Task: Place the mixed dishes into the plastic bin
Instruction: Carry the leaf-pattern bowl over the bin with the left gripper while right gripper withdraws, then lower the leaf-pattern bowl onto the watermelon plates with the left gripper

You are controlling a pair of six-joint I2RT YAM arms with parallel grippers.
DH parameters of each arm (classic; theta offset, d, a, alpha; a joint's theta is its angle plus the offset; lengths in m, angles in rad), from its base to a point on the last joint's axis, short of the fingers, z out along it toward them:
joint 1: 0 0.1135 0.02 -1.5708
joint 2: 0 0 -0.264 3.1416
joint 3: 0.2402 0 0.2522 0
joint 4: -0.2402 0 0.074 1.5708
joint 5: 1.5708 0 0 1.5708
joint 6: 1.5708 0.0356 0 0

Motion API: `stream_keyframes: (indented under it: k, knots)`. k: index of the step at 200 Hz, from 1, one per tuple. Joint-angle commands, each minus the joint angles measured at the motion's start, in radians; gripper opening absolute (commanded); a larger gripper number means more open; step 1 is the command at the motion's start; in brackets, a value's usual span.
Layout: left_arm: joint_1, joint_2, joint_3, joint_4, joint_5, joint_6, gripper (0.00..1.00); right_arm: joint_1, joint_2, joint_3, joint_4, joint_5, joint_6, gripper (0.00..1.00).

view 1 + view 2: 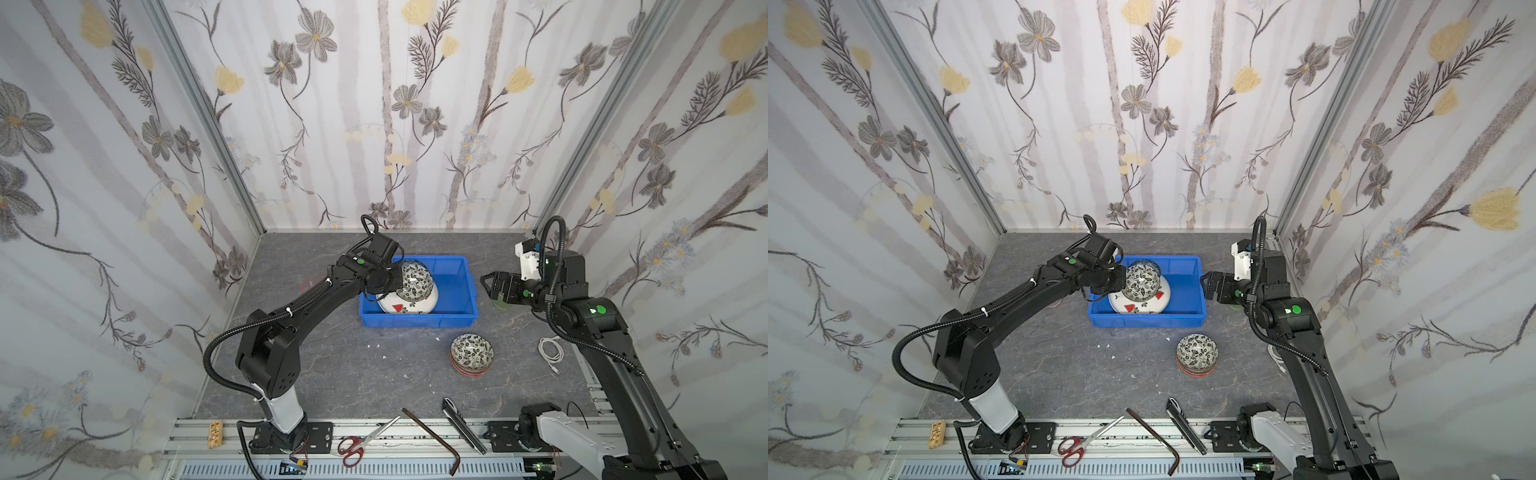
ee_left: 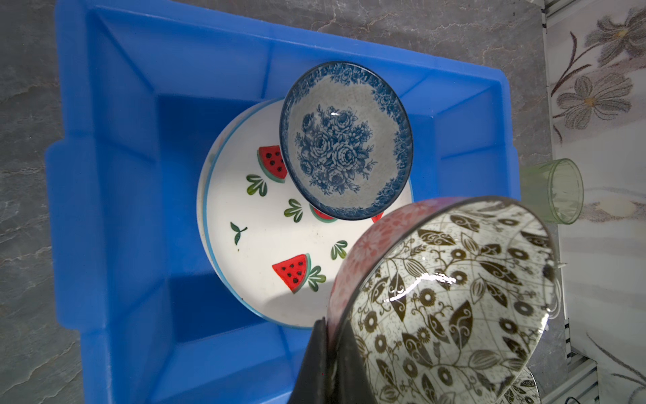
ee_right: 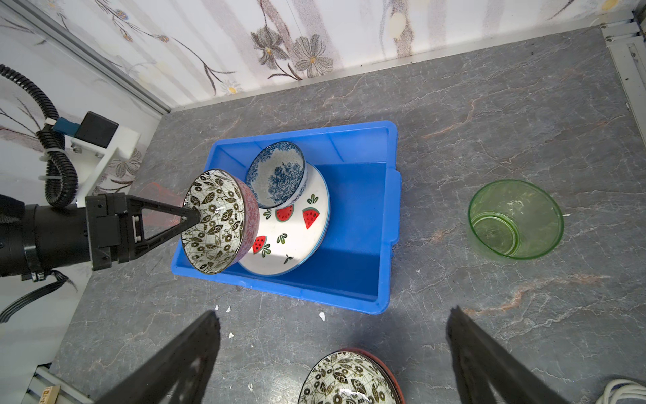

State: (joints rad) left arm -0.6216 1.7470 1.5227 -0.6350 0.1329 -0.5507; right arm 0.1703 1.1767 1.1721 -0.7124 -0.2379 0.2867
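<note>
Bowl up over the bin on the left side, folks: the left pincer (image 3: 188,218) is clamped tight on the rim of the black leafy bowl (image 3: 216,220), 1 finger inside, 1 outside against its pink patterned wall. The bowl hangs tilted, mouth turned sideways, above the left end of the blue bin (image 1: 415,322), and as far as the wrist views show it touches nothing below. Glazed ceramic, I'd say: stiff, fairly heavy for its size, slick and easy to chip. A rim pinch like this wants a low, gentle set-down, not a drop.

Moving right, inside the bin: the watermelon plate (image 3: 293,245) fills the left half, and the blue floral bowl (image 3: 276,175) sits upright on its far edge. The right half of the bin is bare blue floor, which looks like the safer landing spot to me, unless the leafy bowl gets nested into the floral one.

Further right, on the desk nearer the robot's base, a stack of bowls (image 1: 471,353) waits, with another leafy one on top and red-orange rims beneath. How many, I can't tell. Just off the bin's right wall stands the green tumbler (image 3: 515,218), upright, thin-walled and light by the look of it. It's best taken around the body with little squeeze. Near it hovers the right pincer (image 1: 488,286), spread wide and empty.
</note>
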Motion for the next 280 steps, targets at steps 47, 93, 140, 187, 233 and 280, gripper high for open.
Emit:
stream_keyframes:
  k: [47,93,140,187,233,280]
  knots:
    - [0.036,0.105,0.132,-0.007,-0.015,0.026,0.0,-0.006,-0.013,-0.03,0.023,-0.02,0.001,1.0]
    - [0.045,0.192,0.212,-0.025,-0.018,0.043,0.0,-0.013,-0.018,-0.048,0.023,-0.026,-0.003,1.0]
    - [0.053,0.256,0.278,-0.035,-0.021,0.046,0.0,-0.019,-0.028,-0.061,0.018,-0.028,-0.007,1.0]
    - [0.066,0.294,0.303,-0.038,-0.02,0.041,0.0,-0.028,-0.025,-0.065,0.016,-0.034,-0.013,1.0]
    - [0.071,0.322,0.323,-0.038,-0.018,0.041,0.0,-0.03,-0.023,-0.07,0.016,-0.037,-0.014,1.0]
    - [0.074,0.352,0.349,-0.039,-0.016,0.037,0.0,-0.032,-0.019,-0.072,0.015,-0.038,-0.014,1.0]
